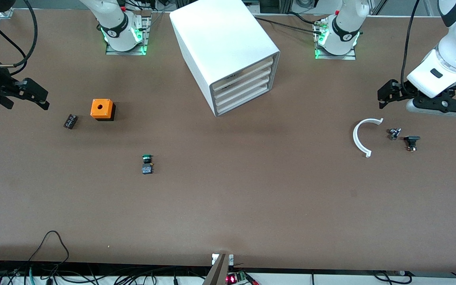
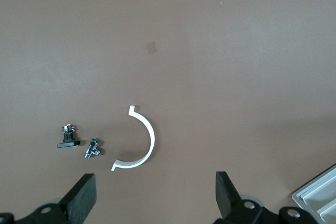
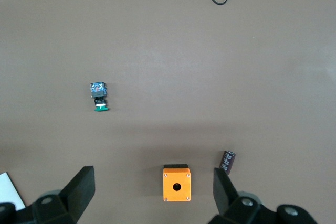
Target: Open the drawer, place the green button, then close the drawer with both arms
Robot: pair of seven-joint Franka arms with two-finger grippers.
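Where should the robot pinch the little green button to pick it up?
Probably the dark block body of the button, from straight above. It lies on its side on the table, and the block's flat sides suit two fingers better than the round green cap.

You see the drawer [image 1: 247, 98] shut, lowest in its white cabinet [image 1: 220, 39]. The green-capped button [image 1: 147, 164] lies on its side on the table [image 1: 228, 206], nearer the front camera.
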